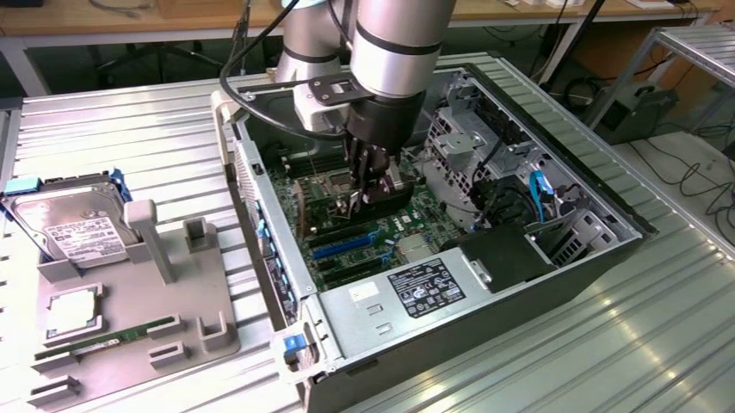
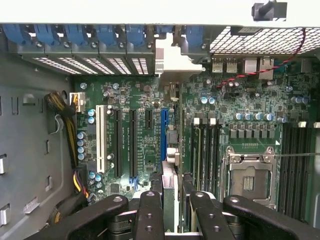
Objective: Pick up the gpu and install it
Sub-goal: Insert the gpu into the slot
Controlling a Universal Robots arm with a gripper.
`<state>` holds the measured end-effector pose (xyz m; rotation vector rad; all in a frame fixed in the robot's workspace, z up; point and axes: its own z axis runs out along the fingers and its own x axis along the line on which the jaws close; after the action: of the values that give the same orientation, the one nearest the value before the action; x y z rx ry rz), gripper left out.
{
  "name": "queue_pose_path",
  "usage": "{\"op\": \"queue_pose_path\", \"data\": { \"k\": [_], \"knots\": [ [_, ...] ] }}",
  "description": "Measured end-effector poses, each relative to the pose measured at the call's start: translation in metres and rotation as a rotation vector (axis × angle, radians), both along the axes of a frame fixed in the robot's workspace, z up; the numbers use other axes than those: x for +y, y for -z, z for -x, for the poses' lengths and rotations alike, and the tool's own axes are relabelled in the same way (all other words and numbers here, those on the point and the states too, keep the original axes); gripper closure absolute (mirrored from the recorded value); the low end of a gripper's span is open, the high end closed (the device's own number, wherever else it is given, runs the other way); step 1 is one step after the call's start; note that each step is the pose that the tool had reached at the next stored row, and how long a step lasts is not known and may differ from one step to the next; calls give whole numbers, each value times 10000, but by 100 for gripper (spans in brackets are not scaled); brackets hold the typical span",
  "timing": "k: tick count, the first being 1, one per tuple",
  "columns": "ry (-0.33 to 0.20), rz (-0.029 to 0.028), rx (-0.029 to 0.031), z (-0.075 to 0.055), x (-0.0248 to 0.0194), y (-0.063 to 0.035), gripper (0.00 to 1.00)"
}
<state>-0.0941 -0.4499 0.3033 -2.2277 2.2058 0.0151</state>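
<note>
The exterior view shows the lower part of the arm reaching down into the open computer case (image 1: pixel 614 215) in the middle of the frame. The gripper (image 1: pixel 370 194) sits low over the motherboard (image 1: pixel 333 237). Its fingers pinch the gpu (image 1: pixel 388 191), which shows there as a small dark slab, partly hidden by the fingers.

The wrist view looks along the card itself. The gpu (image 2: pixel 171 150) appears edge-on as a thin strip running from between the black fingers (image 2: pixel 150 212) to its silvery-beige end bracket, which lies against the row of blue latches (image 2: pixel 75 35) at the case wall. It stands just beside the blue slot (image 2: pixel 164 135), with the empty CPU socket (image 2: pixel 250 177) on its other side. Whether the card edge is seated in a slot or is just above one I cannot tell.

At the exterior view's left, well apart from the case, a grey holder (image 1: pixel 132 314) on the ribbed metal table (image 1: pixel 138 129) carries a hard drive (image 1: pixel 75 224), a square processor chip (image 1: pixel 71 308) and a green RAM stick (image 1: pixel 109 337). In the case's near corner lies the power supply (image 1: pixel 402 297), with a drive cage (image 1: pixel 460 142) on the far side.

The arm's body covers much of the board's upper part in the exterior view.
</note>
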Motion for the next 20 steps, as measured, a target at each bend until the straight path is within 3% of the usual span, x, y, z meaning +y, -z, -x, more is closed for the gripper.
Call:
{"op": "queue_pose_path", "data": {
  "k": [16, 20],
  "knots": [
    [-1, 8, 1, 106, 0, 119, 74],
    [0, 32, 1, 115, 0, 143, 74]
  ]
}}
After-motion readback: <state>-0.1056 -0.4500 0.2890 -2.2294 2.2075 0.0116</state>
